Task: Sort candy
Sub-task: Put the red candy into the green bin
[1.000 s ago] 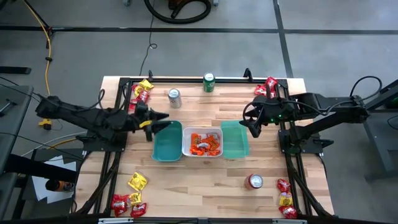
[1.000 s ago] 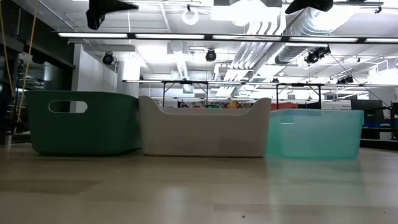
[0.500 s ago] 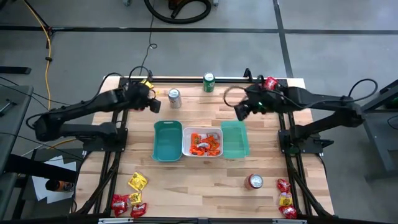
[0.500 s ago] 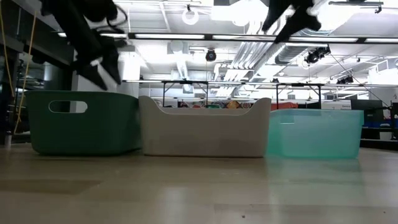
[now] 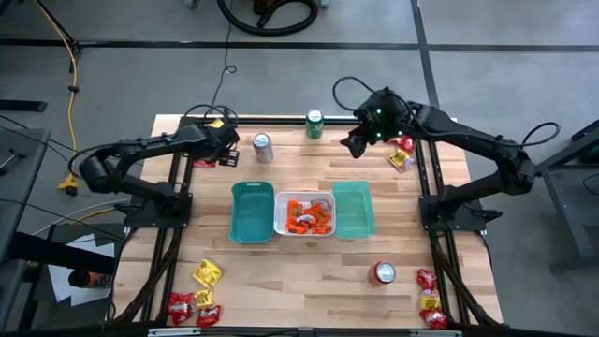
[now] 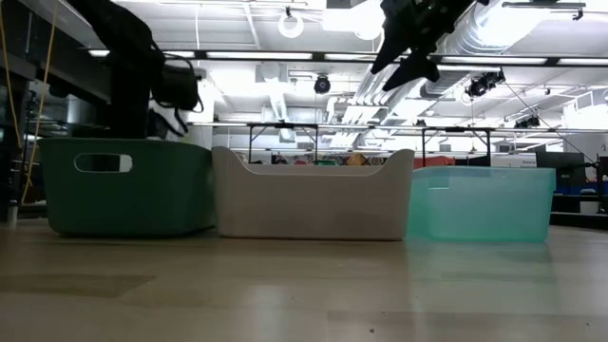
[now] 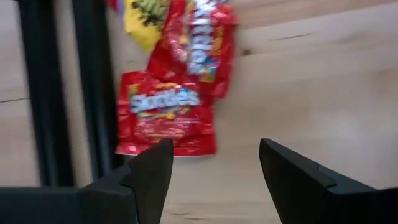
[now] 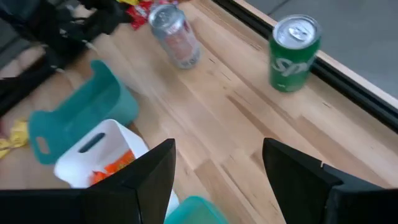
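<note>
Left wrist view: my left gripper (image 7: 211,168) hangs with its two fingers spread apart and nothing between them, directly over a red candy packet (image 7: 165,118) lying flat on the wooden table (image 7: 311,81); a second red packet (image 7: 199,50) overlaps its far edge, and a yellow packet (image 7: 146,18) lies just beyond that, all beside a black frame rail (image 7: 93,87). From above, this gripper (image 5: 227,148) sits near the table's far left corner, with the silver can (image 5: 262,147) just to its side. My right gripper (image 5: 357,142) is also open and empty, held above the table near the far edge; the green can (image 8: 293,45) stands ahead of it, the silver can (image 8: 176,36) farther off. Just beside my right gripper lie a red and a yellow packet (image 5: 403,154) on the table. Between my two arms stand three bins in a row: a dark teal bin (image 5: 237,213), a white bin (image 5: 280,227) with orange candy (image 5: 311,214) in it, and a pale teal bin (image 5: 354,211). Well away, at the near edge, lie more packets (image 5: 199,295) on my left, and on my right a red can (image 5: 383,272) with red packets (image 5: 430,301) next to it.
</note>
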`<state>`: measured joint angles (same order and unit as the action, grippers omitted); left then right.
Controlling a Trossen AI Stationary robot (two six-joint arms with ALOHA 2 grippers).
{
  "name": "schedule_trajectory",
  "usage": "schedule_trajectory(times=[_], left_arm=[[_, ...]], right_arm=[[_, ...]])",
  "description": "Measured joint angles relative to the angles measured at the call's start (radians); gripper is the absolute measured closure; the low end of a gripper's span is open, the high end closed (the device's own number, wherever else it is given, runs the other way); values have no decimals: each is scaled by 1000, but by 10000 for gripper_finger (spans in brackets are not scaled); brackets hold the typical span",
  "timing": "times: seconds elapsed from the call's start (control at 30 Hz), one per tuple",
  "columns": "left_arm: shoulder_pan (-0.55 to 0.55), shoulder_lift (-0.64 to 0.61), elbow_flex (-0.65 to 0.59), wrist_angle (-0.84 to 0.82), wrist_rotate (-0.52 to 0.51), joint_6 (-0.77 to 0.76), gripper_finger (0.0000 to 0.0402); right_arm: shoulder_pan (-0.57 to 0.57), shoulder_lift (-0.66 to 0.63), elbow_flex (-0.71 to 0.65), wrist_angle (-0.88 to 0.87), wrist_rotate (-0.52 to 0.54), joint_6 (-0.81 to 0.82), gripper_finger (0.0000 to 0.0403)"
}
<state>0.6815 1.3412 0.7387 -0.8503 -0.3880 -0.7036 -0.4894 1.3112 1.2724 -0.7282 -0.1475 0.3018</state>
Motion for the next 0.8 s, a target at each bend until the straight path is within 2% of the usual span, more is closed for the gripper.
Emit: schedule_trajectory(times=[0.17, 0.33, 0.6, 0.7, 0.8], left_arm=[[10, 73, -4, 34, -76, 3, 174], [70, 155, -36, 94, -10, 51, 174], [129, 202, -50, 145, 0, 165, 175], [130, 203, -55, 155, -2, 182, 194], [115, 202, -76, 173, -15, 219, 240]], right_arm=[[-30, 5, 0, 15, -37, -17, 167], [-31, 5, 0, 15, -39, -16, 167], [-28, 5, 0, 23, -18, 24, 167], [-27, 5, 0, 37, -18, 60, 167], [-21, 5, 0, 50, -20, 99, 167]])
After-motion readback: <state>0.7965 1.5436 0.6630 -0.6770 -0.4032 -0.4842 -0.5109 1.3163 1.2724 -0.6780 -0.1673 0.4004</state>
